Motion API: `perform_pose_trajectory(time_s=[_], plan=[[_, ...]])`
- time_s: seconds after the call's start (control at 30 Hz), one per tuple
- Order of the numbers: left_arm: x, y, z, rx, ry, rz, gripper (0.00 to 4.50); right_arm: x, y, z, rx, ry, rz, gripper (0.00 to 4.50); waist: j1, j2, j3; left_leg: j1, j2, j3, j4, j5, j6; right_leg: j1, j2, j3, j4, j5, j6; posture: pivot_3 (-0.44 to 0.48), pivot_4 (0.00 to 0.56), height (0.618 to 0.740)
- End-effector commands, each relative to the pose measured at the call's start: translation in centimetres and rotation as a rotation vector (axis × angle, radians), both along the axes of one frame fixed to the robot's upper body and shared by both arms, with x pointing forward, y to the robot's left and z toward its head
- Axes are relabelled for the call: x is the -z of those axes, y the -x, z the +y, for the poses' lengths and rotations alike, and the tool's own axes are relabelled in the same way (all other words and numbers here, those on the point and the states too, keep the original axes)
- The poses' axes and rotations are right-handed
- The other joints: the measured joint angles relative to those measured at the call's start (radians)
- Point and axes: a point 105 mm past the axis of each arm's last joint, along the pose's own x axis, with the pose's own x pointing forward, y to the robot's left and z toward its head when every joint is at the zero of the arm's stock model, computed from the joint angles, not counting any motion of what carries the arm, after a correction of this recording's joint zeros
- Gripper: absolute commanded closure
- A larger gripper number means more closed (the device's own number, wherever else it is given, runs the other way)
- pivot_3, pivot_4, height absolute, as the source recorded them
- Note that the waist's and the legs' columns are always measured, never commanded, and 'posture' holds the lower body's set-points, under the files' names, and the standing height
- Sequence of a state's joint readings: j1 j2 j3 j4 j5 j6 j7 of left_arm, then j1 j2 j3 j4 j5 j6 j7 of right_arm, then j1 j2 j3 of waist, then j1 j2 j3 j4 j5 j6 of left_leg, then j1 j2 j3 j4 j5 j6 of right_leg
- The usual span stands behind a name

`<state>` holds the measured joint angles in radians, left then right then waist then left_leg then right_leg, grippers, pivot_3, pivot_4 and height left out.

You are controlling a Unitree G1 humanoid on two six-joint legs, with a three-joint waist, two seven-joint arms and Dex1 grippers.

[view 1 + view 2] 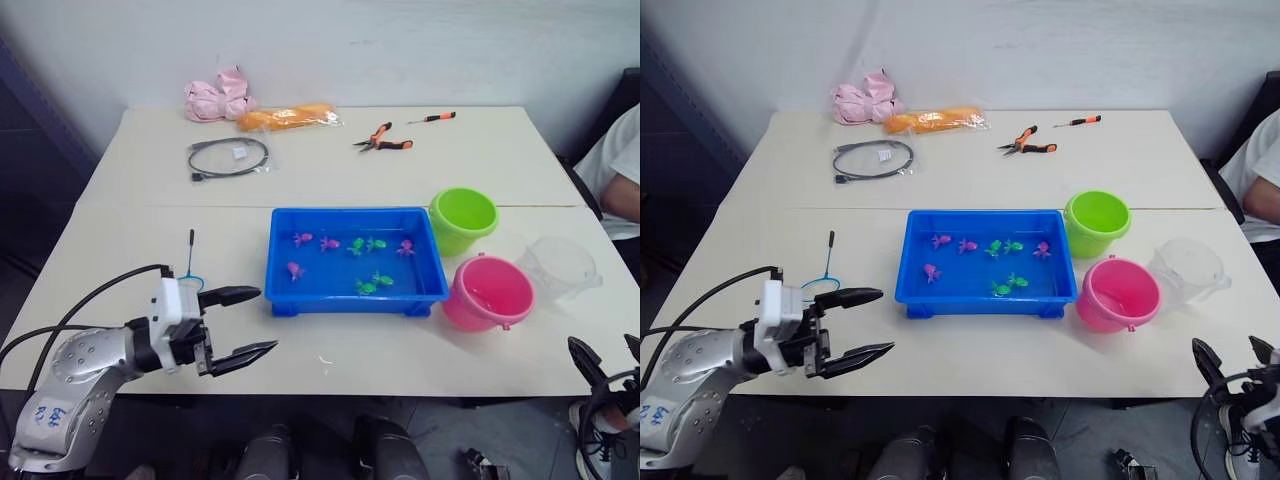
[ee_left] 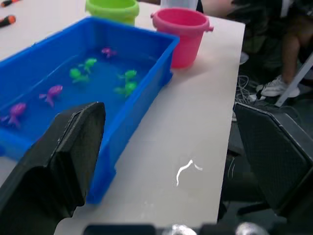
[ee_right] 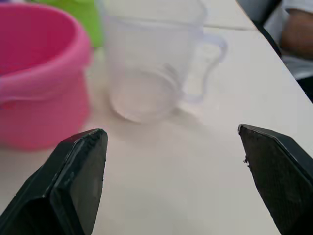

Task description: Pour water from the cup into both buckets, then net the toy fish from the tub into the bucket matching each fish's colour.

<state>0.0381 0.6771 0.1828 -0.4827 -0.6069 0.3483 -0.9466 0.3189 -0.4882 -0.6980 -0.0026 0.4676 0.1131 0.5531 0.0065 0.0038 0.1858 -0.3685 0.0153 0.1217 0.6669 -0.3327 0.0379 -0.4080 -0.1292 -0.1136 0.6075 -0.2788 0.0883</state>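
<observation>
Clear plastic, the cup [image 1: 560,264] stands empty-looking on the desk [image 1: 400,350] just beside the pink bucket [image 1: 487,292]. Your left hand [image 1: 240,322] hangs spread near the net [image 1: 190,268]; turn it toward the handle, keeping the spread right hand [image 1: 606,356] clear.

bare table [image 1: 350,350] before blue tub [image 1: 355,258], pink bucket [image 1: 487,292] beside clear cup [image 1: 560,266]

Two pale tables [image 1: 330,175] stand pushed together, a seam running across between them. Behind them rises a plain whitish wall [image 1: 400,50]. At the left edge stands something dark, perhaps a curtain [image 1: 35,130]. The floor [image 2: 254,73] looks grey.
</observation>
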Motion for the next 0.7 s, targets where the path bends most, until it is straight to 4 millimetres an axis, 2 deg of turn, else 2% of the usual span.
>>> perform_pose_trajectory(time_s=[0.03,0.4,0.7], plan=[[-1.2,0.0,-1.5,0.056,0.022,-0.036,0.03,-0.3,-1.8,-1.1,0.078,-0.007,-0.04,0.0,-0.009,0.001,-0.001,0.0,0.0,0.001,0.0,0.001,0.0,-0.001,0.0,0.001,0.001,0.0,0.0,0.0,0.15,0.74],[-1.6,-0.2,-1.8,0.035,0.049,-0.046,0.03,-0.2,-4.6,-2.7,0.133,-0.013,-0.066,0.0,-0.01,0.002,-0.001,0.0,-0.001,0.002,0.001,0.004,0.002,-0.001,0.0,0.003,0.003,0.0,0.001,0.0,0.15,0.74],[-1.5,-0.3,-1.8,0.026,0.049,-0.047,0.03,-1.2,-7.1,-3.6,0.155,-0.044,-0.128,0.0,-0.011,0.002,-0.001,0.0,-0.001,0.002,0.001,0.004,0.001,-0.001,0.001,0.003,0.004,0.0,0.001,0.0,0.15,0.74]])
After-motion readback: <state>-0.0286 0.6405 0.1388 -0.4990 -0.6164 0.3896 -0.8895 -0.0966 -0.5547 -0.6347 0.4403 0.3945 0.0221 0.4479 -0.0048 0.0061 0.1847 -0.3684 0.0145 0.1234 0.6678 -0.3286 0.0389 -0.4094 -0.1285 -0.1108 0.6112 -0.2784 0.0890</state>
